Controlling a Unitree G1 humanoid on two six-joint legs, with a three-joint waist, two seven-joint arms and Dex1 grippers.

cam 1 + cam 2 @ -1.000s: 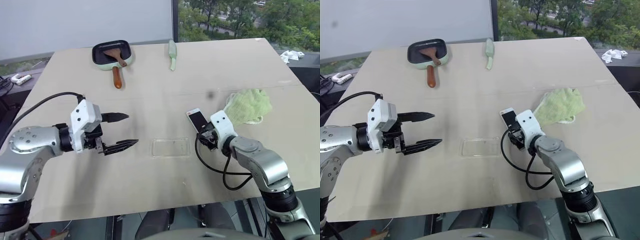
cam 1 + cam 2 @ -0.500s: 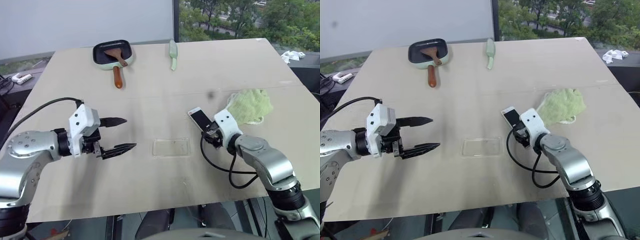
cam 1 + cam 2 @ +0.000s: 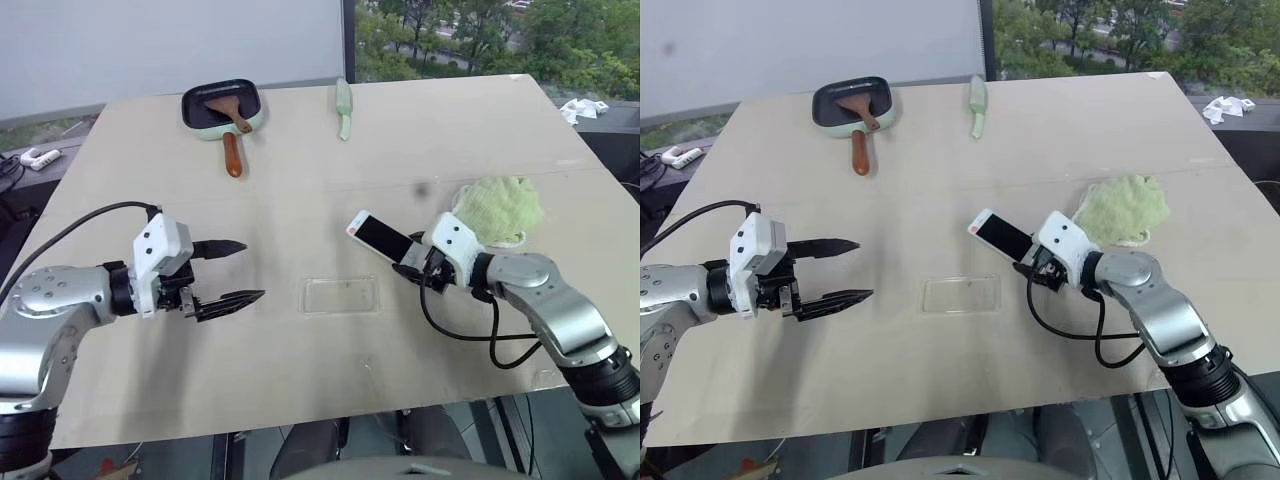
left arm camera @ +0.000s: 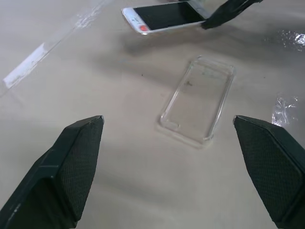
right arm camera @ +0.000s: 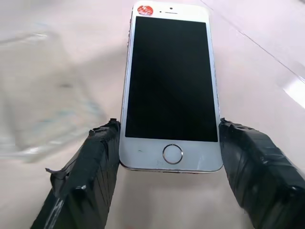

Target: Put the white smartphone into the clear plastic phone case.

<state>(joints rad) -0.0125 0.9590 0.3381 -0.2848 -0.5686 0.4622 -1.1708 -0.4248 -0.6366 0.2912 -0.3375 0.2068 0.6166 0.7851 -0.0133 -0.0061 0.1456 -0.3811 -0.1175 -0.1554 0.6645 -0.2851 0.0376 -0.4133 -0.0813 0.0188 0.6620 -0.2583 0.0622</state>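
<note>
Currently the right gripper [image 5: 167, 148] clamps the white smartphone [image 3: 380, 237] by its long edges at the home-button end, lifted off the table [image 3: 300, 150], just right of the clear plastic phone case [image 3: 341, 295]. The phone looks rigid, light, glossy (likely slippery); edge hold suits it. The case seems thin, flexible, apt to skid on the smooth tan tabletop. The left gripper [image 3: 238, 272] hovers wide open, empty, left of the case. A window lies beyond the far edge.

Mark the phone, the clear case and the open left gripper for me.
white smartphone [image 5: 170, 81], right wrist view, middle of its black screen.
clear plastic phone case [image 4: 199, 99], left wrist view, its flat back.
left gripper [image 3: 241, 272], left eye view, between fingertips.
</note>
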